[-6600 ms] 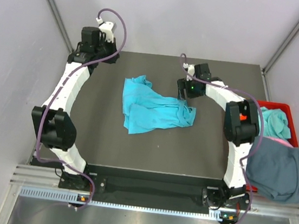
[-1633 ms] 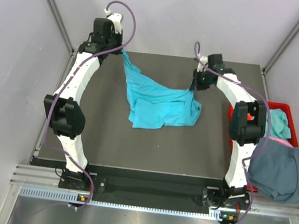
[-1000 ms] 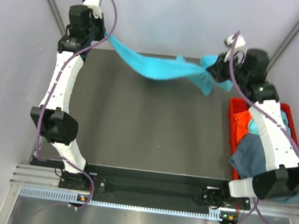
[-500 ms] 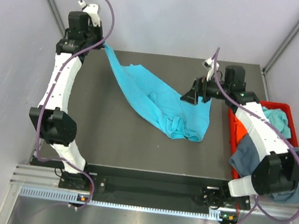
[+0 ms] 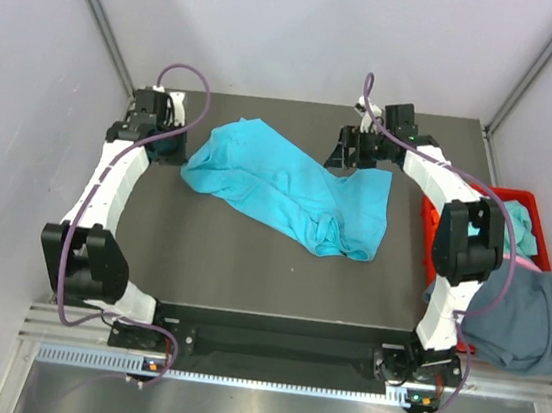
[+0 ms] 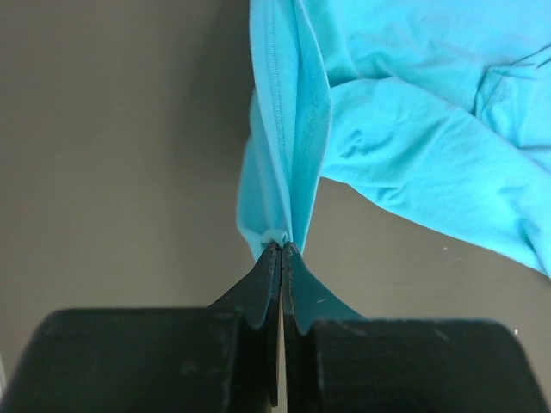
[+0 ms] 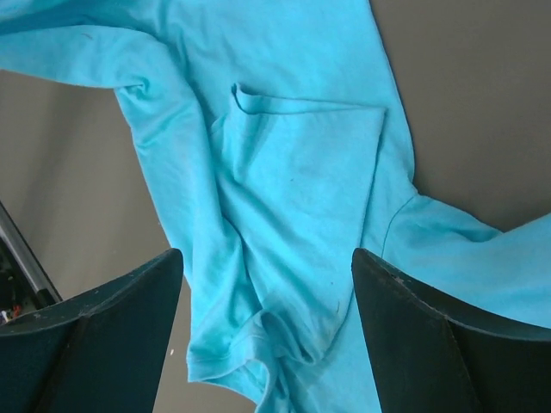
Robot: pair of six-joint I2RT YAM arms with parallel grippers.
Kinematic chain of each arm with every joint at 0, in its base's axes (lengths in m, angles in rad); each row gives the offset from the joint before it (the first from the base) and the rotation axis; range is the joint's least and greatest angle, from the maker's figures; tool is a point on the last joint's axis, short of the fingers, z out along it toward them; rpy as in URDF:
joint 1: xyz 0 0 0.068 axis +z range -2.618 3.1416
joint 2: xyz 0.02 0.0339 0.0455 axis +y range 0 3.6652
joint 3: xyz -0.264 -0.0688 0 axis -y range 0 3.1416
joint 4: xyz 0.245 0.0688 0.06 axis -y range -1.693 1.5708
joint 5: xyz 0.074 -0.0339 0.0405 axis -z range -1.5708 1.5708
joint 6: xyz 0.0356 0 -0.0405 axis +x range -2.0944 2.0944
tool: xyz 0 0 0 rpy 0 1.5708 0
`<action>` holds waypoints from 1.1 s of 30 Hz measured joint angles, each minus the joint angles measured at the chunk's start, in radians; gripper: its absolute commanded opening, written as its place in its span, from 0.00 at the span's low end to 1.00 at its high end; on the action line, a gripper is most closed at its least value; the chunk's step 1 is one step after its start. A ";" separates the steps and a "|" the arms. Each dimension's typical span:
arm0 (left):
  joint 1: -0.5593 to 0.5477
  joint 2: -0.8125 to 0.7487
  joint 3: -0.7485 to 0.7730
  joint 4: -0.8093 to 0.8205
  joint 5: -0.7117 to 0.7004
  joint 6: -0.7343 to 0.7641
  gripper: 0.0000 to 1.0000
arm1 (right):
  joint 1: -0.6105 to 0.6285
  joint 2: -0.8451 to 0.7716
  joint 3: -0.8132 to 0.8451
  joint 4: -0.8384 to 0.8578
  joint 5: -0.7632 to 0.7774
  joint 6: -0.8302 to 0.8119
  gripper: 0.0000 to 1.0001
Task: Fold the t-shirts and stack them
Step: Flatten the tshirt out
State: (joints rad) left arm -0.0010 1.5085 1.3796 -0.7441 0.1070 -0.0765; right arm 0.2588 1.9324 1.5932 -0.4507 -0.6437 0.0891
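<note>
The dark bench now carries the turquoise t-shirt, no longer stretched in the air but rumpled across the middle. The left gripper stays clamped on its edge; the right gripper has let go, jaws apart. It probably needs flattening before folding.

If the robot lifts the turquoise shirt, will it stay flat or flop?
Probably flop: the shirt lies wrinkled and bunched on the table. It would likely hang down, since it gathers into folds where the left gripper pinches its edge.

Red bin beside dark table
</note>
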 measured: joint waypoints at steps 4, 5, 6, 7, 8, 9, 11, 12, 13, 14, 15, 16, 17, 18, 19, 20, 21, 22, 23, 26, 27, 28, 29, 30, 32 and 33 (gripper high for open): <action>0.020 -0.069 0.048 -0.046 0.004 0.000 0.00 | 0.000 0.037 0.041 -0.016 0.010 0.010 0.79; 0.022 -0.086 0.059 -0.060 0.004 0.002 0.00 | 0.000 0.039 0.048 -0.014 0.010 0.011 0.79; 0.024 -0.101 0.074 -0.079 0.004 0.004 0.00 | 0.000 0.040 0.053 -0.013 0.010 0.013 0.79; 0.025 -0.117 0.089 -0.098 0.004 0.008 0.00 | 0.000 0.040 0.058 -0.016 0.010 0.013 0.79; 0.025 -0.130 0.104 -0.117 0.004 0.014 0.01 | 0.000 0.040 0.060 -0.013 0.010 0.015 0.79; 0.025 -0.140 0.117 -0.135 0.004 0.021 0.01 | 0.000 0.040 0.064 -0.017 0.010 0.017 0.79; 0.025 -0.154 0.142 -0.169 0.003 0.031 0.03 | 0.000 0.041 0.068 -0.019 0.010 0.018 0.79; 0.025 -0.155 0.155 -0.187 0.000 0.035 0.12 | 0.000 0.042 0.075 -0.023 0.010 0.019 0.79; 0.025 -0.155 0.170 -0.201 -0.002 0.041 0.24 | 0.000 0.043 0.079 -0.024 0.010 0.020 0.79; 0.025 -0.154 0.188 -0.216 -0.005 0.051 0.34 | 0.000 0.043 0.085 -0.029 0.011 0.020 0.79; 0.025 -0.151 0.209 -0.229 -0.009 0.052 0.47 | 0.000 0.043 0.091 -0.031 0.011 0.020 0.79; 0.025 -0.146 0.232 -0.234 -0.019 0.057 0.51 | 0.000 0.043 0.094 -0.029 0.011 0.020 0.79; 0.025 -0.138 0.261 -0.233 -0.035 0.066 0.54 | 0.000 0.043 0.098 -0.031 0.012 0.019 0.78; 0.025 -0.130 0.279 -0.219 -0.050 0.077 0.58 | 0.000 0.043 0.099 -0.031 0.016 0.019 0.78; 0.025 -0.117 0.294 -0.191 -0.074 0.089 0.59 | 0.000 0.043 0.100 -0.031 0.024 0.018 0.78; 0.025 -0.105 0.303 -0.166 -0.089 0.100 0.59 | 0.000 0.043 0.100 -0.033 0.037 0.017 0.78; 0.025 -0.086 0.310 -0.135 -0.104 0.110 0.59 | 0.000 0.044 0.101 -0.035 0.057 0.016 0.78; 0.026 -0.055 0.321 -0.110 -0.114 0.122 0.59 | -0.001 0.045 0.103 -0.036 0.077 0.016 0.78; 0.026 -0.013 0.348 -0.097 -0.116 0.134 0.59 | -0.003 0.048 0.105 -0.036 0.100 0.016 0.78; 0.026 0.179 0.456 -0.029 -0.102 0.152 0.57 | -0.010 0.069 0.117 -0.047 0.192 0.012 0.77; 0.026 0.239 0.488 -0.012 -0.089 0.154 0.57 | -0.013 0.084 0.130 -0.056 0.222 0.011 0.77; 0.026 0.311 0.519 0.007 -0.075 0.155 0.57 | -0.016 0.103 0.145 -0.062 0.257 0.008 0.77; 0.026 0.383 0.547 0.030 -0.059 0.154 0.57 | -0.019 0.122 0.156 -0.065 0.286 0.007 0.77; 0.026 0.448 0.569 0.048 -0.042 0.154 0.57 | -0.023 0.140 0.163 -0.068 0.312 0.005 0.77; 0.026 0.562 0.599 0.075 -0.011 0.153 0.58 | -0.034 0.177 0.167 -0.076 0.372 -0.001 0.77; 0.026 0.608 0.618 0.077 0.002 0.150 0.58 | -0.039 0.189 0.169 -0.079 0.391 -0.002 0.77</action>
State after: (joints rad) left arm 0.0246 2.1166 1.9972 -0.6666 0.1085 0.0734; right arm 0.2203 2.1212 1.7618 -0.5293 -0.2527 0.0875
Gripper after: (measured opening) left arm 0.578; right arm 0.772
